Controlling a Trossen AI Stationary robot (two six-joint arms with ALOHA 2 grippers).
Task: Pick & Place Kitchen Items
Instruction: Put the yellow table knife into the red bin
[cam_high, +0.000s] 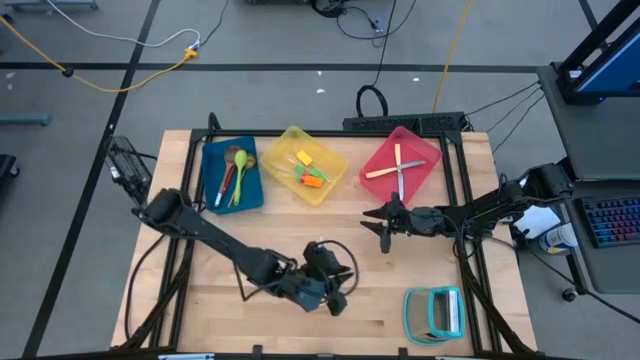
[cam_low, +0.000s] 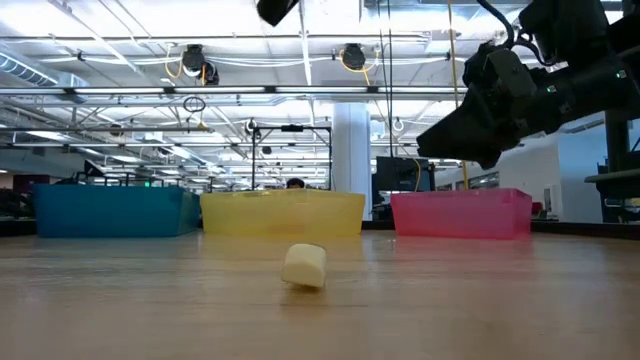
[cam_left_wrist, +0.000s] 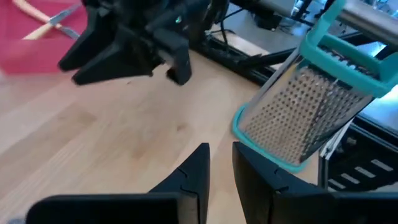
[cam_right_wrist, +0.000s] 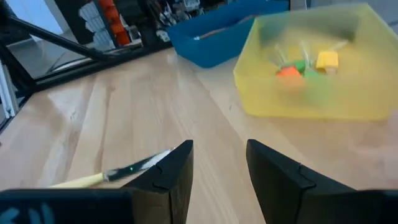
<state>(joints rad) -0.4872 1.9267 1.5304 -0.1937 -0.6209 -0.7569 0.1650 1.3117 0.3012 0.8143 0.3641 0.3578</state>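
Lying on the bare wood, one cream-handled piece (cam_right_wrist: 112, 175) sits apart from the rest. Its metal end points toward the bins; in the low view only its round butt end shows, mid-table in front of the bins. R gripper's fingers stand apart w/ nothing between them. It hangs above the tabletop, just in front of the pink bin (cam_high: 428, 152), facing the yellow bin (cam_high: 290, 138).

Other items are binned:
- Spoons (cam_high: 233, 172) (wood, red, lime) in the blue bin (cam_high: 252, 192).
- Small spatulas (cam_high: 312, 176) (yellow, orange, green) in the yellow bin.
- Two crossed pcs of cutlery (cam_high: 398, 170) in the pink bin.

L gripper (cam_high: 335, 296) is well above the table's near centre, fingers a narrow gap apart, holding nothing. The teal grater (cam_high: 435, 312) lies near the front R corner, well apart from the bins.
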